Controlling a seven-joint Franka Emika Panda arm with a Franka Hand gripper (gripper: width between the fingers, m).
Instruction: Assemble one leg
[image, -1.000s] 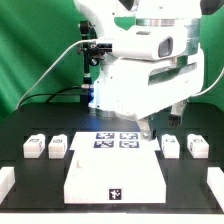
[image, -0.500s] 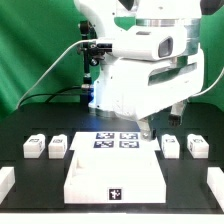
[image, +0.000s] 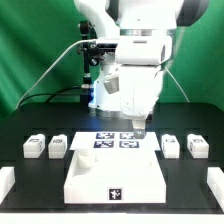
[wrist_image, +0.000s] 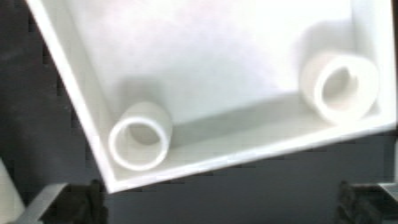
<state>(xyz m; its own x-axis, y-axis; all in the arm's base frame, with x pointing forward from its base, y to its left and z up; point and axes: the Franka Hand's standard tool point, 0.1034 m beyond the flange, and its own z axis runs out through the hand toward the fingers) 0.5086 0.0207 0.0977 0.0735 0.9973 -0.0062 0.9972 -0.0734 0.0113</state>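
Observation:
Four legs, small white blocks with black-and-white tags, lie on the black table: two at the exterior view's left (image: 33, 147) (image: 58, 148) and two at its right (image: 171, 146) (image: 196, 146). My gripper (image: 139, 128) hangs over the right side of the large white tabletop panel (image: 115, 172), apart from every leg. In the wrist view the gripper (wrist_image: 214, 205) is open and empty, with dark fingertips (wrist_image: 64, 202) at both lower corners. That view looks down on the panel's rimmed corner (wrist_image: 196, 70) and two round sockets (wrist_image: 143, 141) (wrist_image: 340, 83). No leg shows there.
The marker board (image: 112, 140) lies flat just behind the tabletop panel. White pieces sit at the table's front corners, at the exterior view's left (image: 5, 181) and right (image: 215, 181). A green backdrop and cables stand behind the arm.
The arm's upper body has swung round and toward the exterior view's left. The gripper has shifted slightly left above the panel's right side. The legs and panel have not moved.

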